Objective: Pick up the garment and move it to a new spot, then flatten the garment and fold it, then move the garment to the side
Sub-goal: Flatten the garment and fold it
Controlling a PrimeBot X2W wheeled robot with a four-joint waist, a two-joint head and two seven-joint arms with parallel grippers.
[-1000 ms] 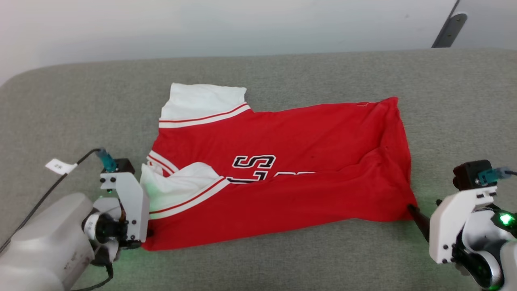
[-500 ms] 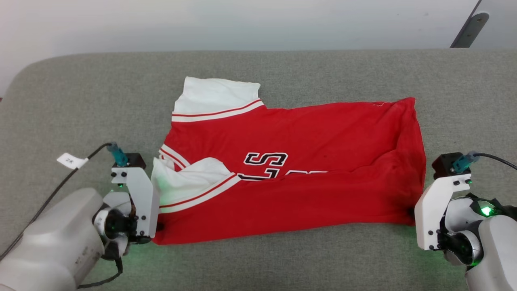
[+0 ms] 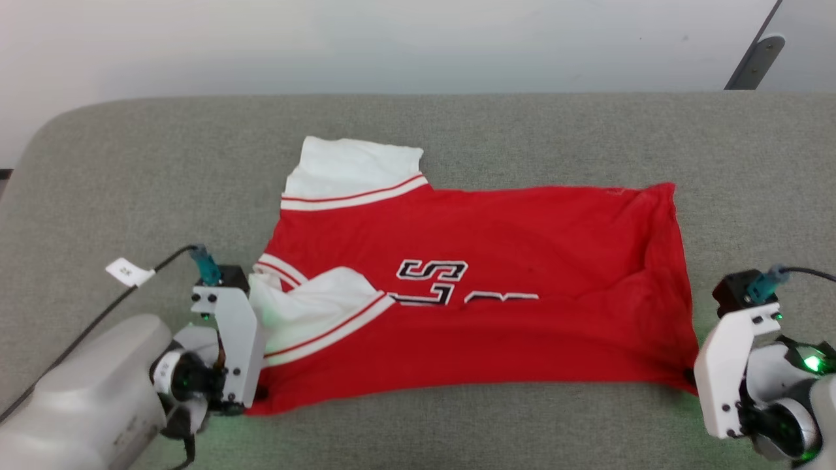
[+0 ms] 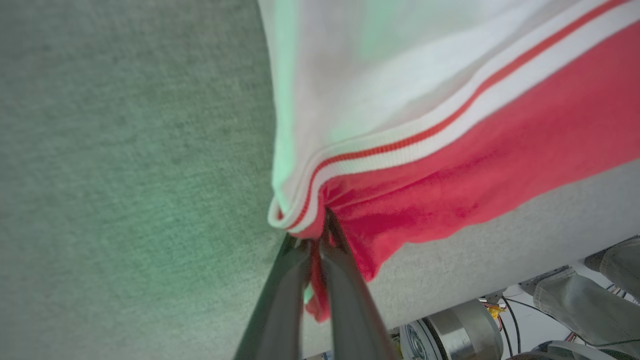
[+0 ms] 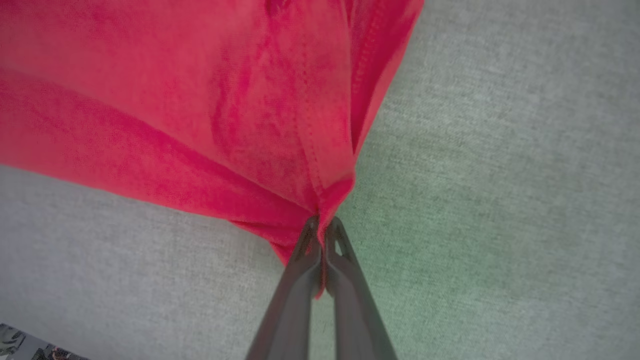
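The jersey is red. Its sleeve is white, and the sleeve's edge has red and white stripes. The letters are black with white lines round them. The desk is speckled grey, and it glows green beside the left tool and the right tool. The tools' fingers are dark grey.

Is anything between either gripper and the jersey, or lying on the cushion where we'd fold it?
Nothing visible does. The left gripper and the right gripper are each shut on a near corner of the garment. The grey cushion around it shows no other object in the head view.
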